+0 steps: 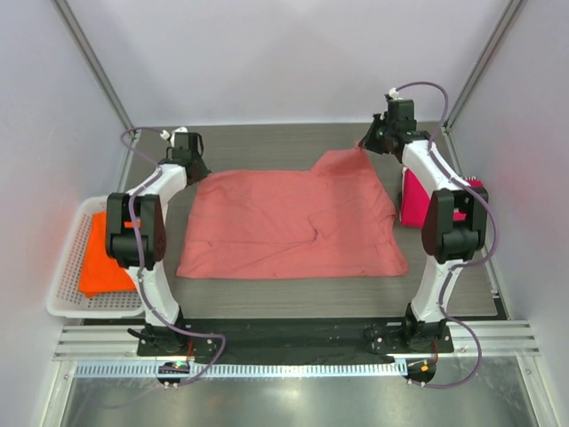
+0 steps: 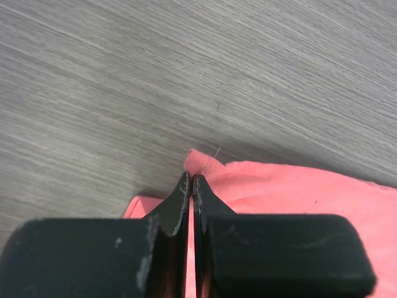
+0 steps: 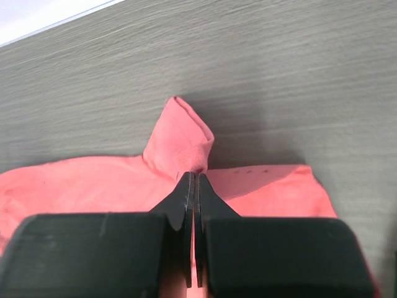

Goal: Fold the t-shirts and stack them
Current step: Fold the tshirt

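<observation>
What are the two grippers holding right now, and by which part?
Both pinch the salmon-pink t-shirt: the left gripper at its far left corner, the right gripper at its far right corner.

The right arm [image 1: 452,224] hides most of the magenta shirt [image 1: 412,201]; the left arm [image 1: 136,229] covers the orange shirt's [image 1: 98,260] right edge. Wrist views crop the salmon-pink shirt [image 2: 310,200].

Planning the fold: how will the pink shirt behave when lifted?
Probably floppy: the pink shirt peaks and wrinkles where the right gripper pinches it. Likely light, being thin cloth. Its middle would probably sag between that and the left gripper.
</observation>
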